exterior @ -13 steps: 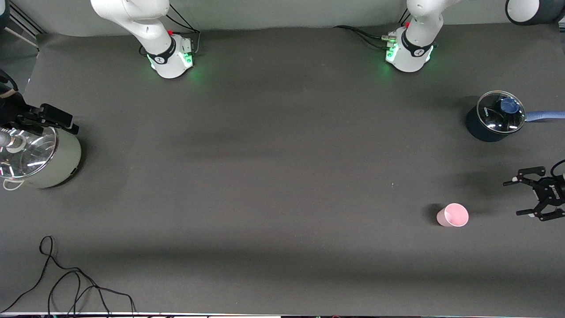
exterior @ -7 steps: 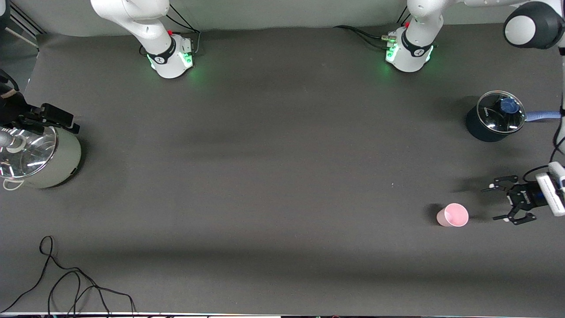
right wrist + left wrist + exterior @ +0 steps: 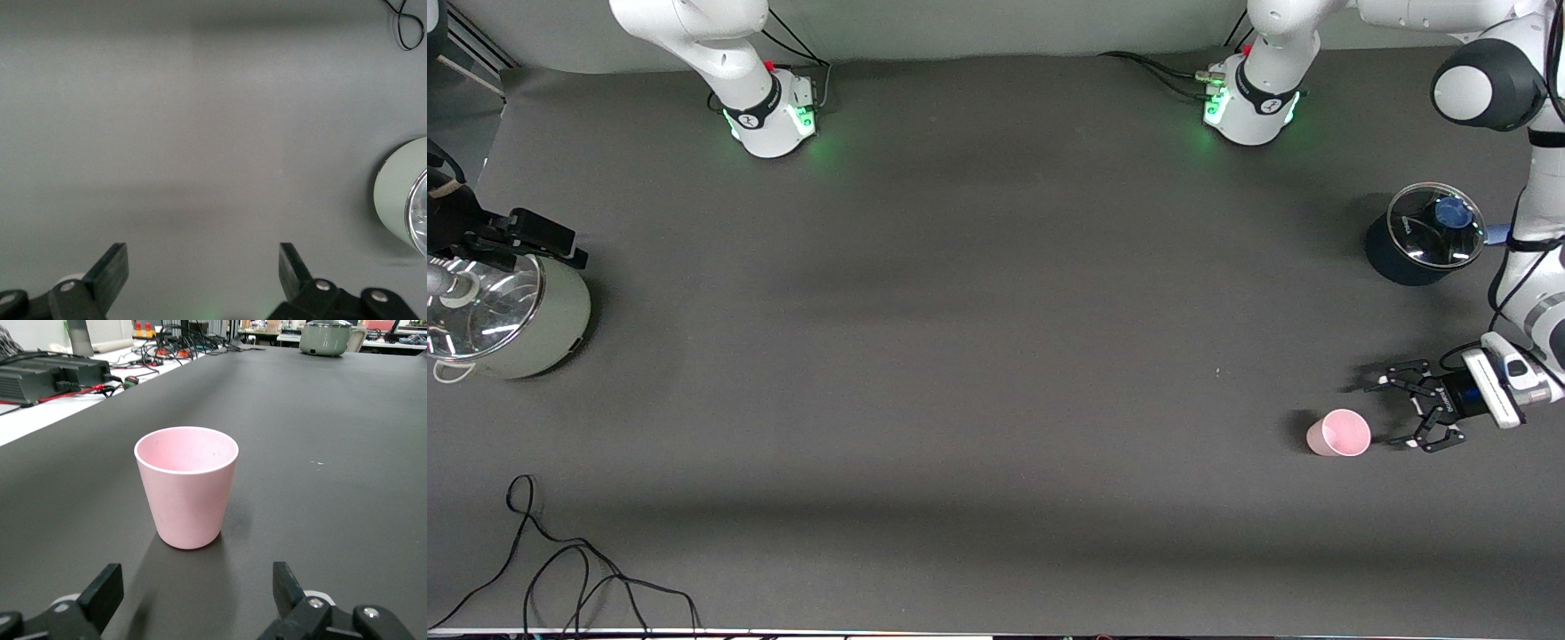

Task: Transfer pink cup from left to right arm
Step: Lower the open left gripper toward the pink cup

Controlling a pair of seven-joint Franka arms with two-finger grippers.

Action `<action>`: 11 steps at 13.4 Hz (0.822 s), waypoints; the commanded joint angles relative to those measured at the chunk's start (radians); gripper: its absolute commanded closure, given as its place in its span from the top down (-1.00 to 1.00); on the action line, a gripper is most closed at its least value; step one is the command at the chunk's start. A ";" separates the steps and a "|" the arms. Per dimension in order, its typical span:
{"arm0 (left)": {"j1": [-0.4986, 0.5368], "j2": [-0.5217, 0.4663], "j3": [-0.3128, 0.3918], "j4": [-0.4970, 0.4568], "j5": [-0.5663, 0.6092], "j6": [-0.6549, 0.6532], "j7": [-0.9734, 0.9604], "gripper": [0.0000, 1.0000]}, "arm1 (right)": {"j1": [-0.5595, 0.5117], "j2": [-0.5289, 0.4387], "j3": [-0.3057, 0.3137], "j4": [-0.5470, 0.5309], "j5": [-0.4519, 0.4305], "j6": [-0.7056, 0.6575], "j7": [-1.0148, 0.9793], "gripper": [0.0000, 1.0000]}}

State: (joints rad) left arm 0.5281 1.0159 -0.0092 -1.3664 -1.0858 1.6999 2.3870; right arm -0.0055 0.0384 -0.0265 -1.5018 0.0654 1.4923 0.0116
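The pink cup (image 3: 1338,433) stands upright on the dark table toward the left arm's end; it also shows in the left wrist view (image 3: 187,487). My left gripper (image 3: 1392,412) is low beside the cup, on the side toward the left arm's end of the table. It is open and empty and points at the cup without touching it. In the left wrist view the left gripper (image 3: 198,587) has its fingers spread wider than the cup. My right gripper (image 3: 547,238) waits over the pale-green pot's edge at the right arm's end. It shows open and empty in the right wrist view (image 3: 203,267).
A pale-green pot with a glass lid (image 3: 503,316) stands at the right arm's end. A dark blue pot with a glass lid (image 3: 1423,236) stands farther from the front camera than the cup. A black cable (image 3: 578,578) lies near the front edge.
My left gripper has come in from the table's end toward the pink cup, staying open. The cup and the right arm have not moved.
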 commanded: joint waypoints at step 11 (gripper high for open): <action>-0.020 0.087 -0.034 0.020 -0.163 0.015 0.093 1.00 | 0.004 0.008 -0.004 0.018 0.011 -0.014 -0.019 1.00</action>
State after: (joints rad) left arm 0.5209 1.0860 -0.0301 -1.3643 -1.2185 1.7008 2.4586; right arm -0.0055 0.0388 -0.0263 -1.5019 0.0654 1.4910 0.0110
